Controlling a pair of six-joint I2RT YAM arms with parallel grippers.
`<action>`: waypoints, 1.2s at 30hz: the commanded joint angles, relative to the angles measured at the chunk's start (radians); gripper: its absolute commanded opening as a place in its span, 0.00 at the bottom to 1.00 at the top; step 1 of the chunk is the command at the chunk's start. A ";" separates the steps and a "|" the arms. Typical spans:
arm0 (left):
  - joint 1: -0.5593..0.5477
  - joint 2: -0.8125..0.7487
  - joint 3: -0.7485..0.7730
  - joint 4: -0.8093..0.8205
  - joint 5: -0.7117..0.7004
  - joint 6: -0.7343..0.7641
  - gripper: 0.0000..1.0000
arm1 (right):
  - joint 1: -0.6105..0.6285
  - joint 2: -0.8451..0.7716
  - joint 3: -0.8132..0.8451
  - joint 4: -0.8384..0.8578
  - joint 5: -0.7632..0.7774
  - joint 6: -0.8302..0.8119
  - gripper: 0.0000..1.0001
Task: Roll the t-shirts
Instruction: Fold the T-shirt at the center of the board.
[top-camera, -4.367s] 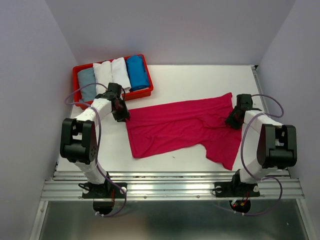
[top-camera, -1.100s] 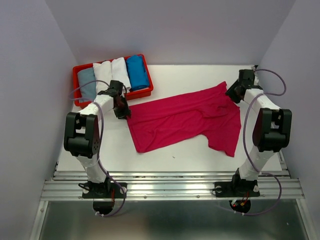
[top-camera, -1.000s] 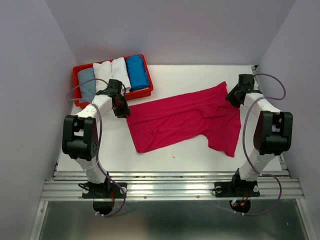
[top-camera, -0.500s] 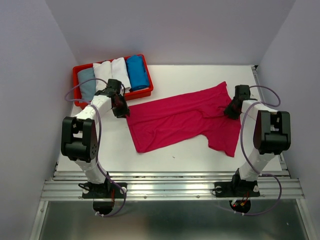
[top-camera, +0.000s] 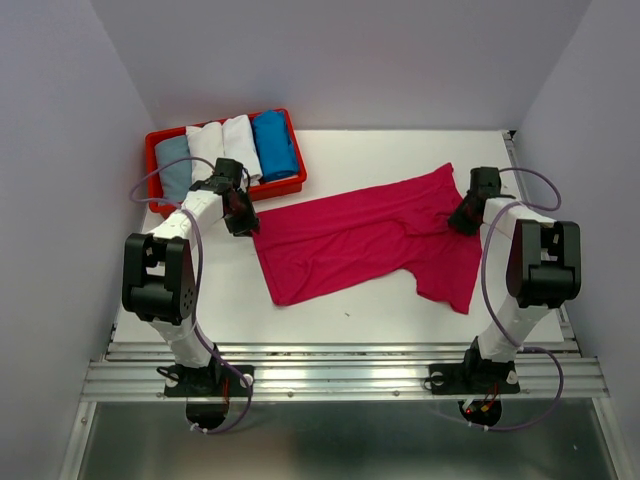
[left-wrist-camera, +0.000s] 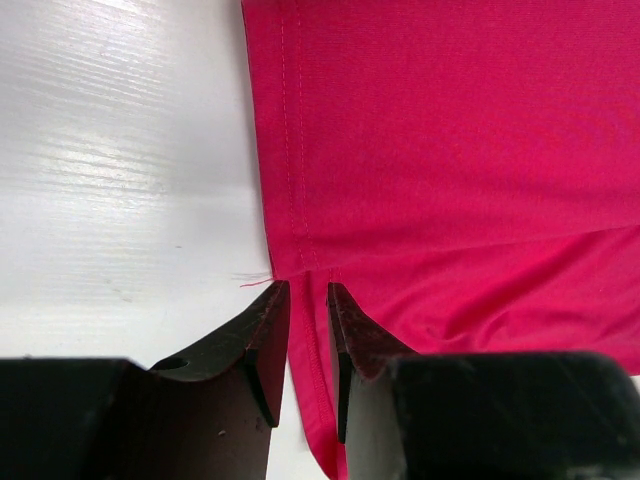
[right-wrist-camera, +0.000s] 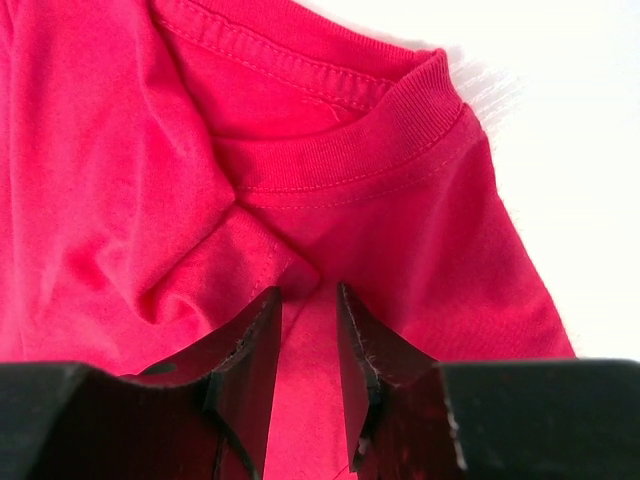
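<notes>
— Nearest first: how do the arms stand?

— Both rise from the table's (top-camera: 400, 150) near edge, elbows folded high. The left arm (top-camera: 160, 275) reaches forward to the left end of the magenta t-shirt (top-camera: 360, 240). The right arm (top-camera: 540, 265) reaches forward and bends inward to the shirt's right end.

— What is the left gripper (left-wrist-camera: 308, 295) doing?

— It is nearly closed, with only a narrow slit between the fingers. It hovers over the stitched hem (left-wrist-camera: 292, 150) at the shirt's left far corner, and the cloth shows through the slit. One finger sits over bare table just beside the shirt's edge.

— And the right gripper (right-wrist-camera: 308, 300)?

— Its fingers are a little wider apart, astride a raised fold of the shirt just below the ribbed collar (right-wrist-camera: 370, 150).

— How does the shirt lie?

— It is spread flat between the two grippers and slants, its right end farther away. Creases run near the collar, and a flap points toward the near edge on the right.

— Is anything hard to see?

— From above, both sets of fingertips are hidden under the wrists. Each wrist view cuts off most of the shirt.

— What is beyond the shirt?

— The red tray (top-camera: 280, 187) stands behind the shirt's left end, near it but apart. It holds four rolled t-shirts (top-camera: 240, 145) side by side: grey-blue, two white, then bright blue.
</notes>
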 joint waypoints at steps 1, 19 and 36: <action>0.004 -0.026 -0.010 -0.009 -0.005 0.011 0.33 | -0.004 -0.012 0.044 0.033 0.012 -0.009 0.34; 0.004 -0.023 -0.024 0.003 0.005 0.011 0.33 | -0.004 0.063 0.058 0.045 0.002 -0.014 0.28; 0.004 -0.023 -0.024 0.012 0.015 0.010 0.33 | -0.004 -0.077 0.047 -0.001 0.008 -0.026 0.01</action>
